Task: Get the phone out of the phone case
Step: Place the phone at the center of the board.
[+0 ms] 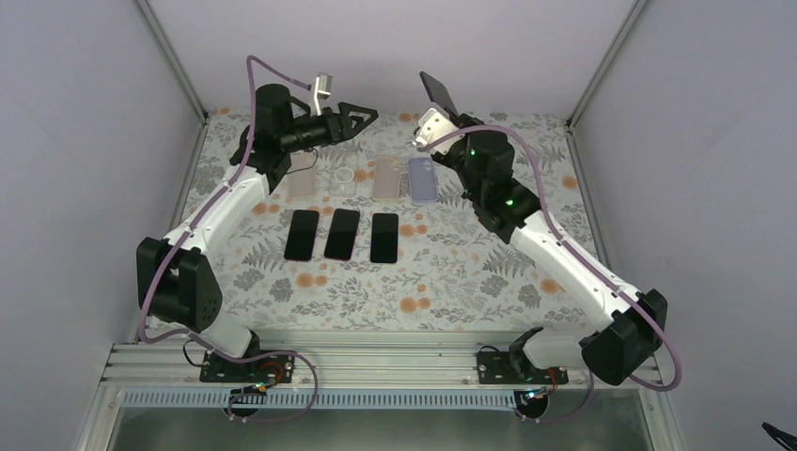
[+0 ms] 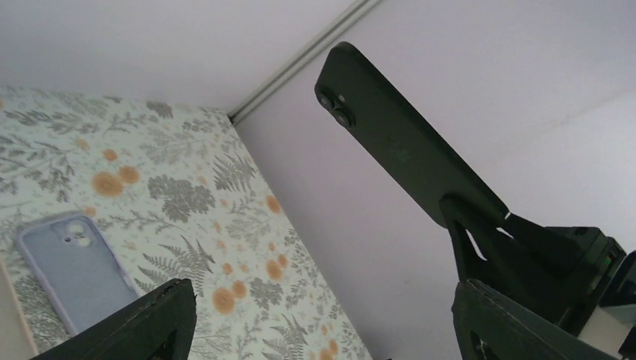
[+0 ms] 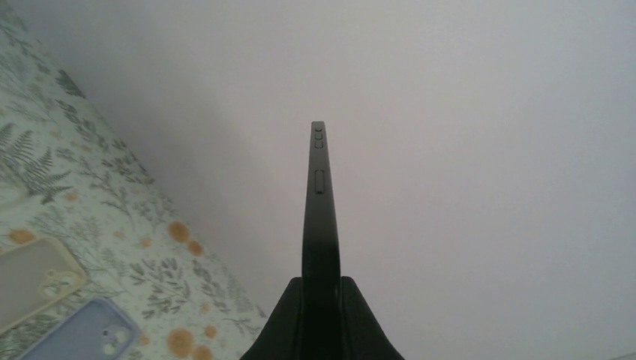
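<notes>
Phone (image 1: 438,93), black, held up off the floral tabletop (image 1: 442,282), above the far edge and a little right of its middle. Right tool (image 1: 447,115) clamped tight on the phone's lower end; the rest sticks out tilted. From the right wrist it shows edge-on with its side buttons visible, and a finger (image 3: 289,322) pressed to each flat face. From the left wrist its back shows, with two camera lenses near the top corner. Cannot tell whether it wears a thin dark case.

Left tool (image 1: 362,120) spread wide, holding nothing. It is raised over the far edge left of the middle, pointing toward the held phone but apart from it.

Row of four cases lying flat along the far edge, below the two tools:
- pale pinkish-beige case (image 1: 303,178), nearest the far-left corner
- clear case (image 1: 345,180), a pale ring marked on it
- beige case (image 1: 387,177)
- lavender case (image 1: 423,178), last on the right

Neighbours sit just beside one another with narrow gaps.

Second row nearer the middle of the tabletop: three black phones (image 1: 342,235), flat, side by side, long sides parallel, small gaps between them.
</notes>
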Controlling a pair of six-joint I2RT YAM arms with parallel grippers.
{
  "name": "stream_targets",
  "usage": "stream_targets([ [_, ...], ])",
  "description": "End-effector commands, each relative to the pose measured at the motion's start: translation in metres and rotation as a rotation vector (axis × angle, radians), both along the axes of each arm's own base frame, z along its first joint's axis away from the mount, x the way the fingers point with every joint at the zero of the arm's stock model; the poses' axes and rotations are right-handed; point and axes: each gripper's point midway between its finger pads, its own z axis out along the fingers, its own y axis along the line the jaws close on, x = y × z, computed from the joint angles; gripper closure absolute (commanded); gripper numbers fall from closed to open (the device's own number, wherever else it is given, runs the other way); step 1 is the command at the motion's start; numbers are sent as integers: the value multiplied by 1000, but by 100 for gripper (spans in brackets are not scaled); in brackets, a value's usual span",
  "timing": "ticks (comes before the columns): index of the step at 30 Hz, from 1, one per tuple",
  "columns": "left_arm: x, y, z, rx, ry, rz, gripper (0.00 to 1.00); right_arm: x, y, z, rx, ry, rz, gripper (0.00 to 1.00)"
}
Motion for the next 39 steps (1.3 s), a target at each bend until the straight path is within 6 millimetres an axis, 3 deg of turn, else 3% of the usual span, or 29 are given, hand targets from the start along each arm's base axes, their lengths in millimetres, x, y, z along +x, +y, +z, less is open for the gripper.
stream_targets([
  [1, -11, -3, 16, -84, -15, -58, 14, -3, -1, 37, -22, -208, -81, 96],
  [6, -13, -7, 11, -127, 34, -89, 12, -13, 14, 16, -116, -260, -90, 96],
  [13, -15, -13, 2, -142, 60, -115, 11, -27, 22, 8, -207, -343, -98, 96],
  [21, -17, -34, -6, -120, 83, -163, 11, -41, 31, -3, -281, -416, -91, 96],
  [30, -27, -58, -16, -102, 88, -232, 22, -45, 37, -17, -329, -423, -73, 96],
  [39, -27, -63, -22, -125, 115, -264, 31, -49, 39, -34, -359, -411, -53, 96],
])
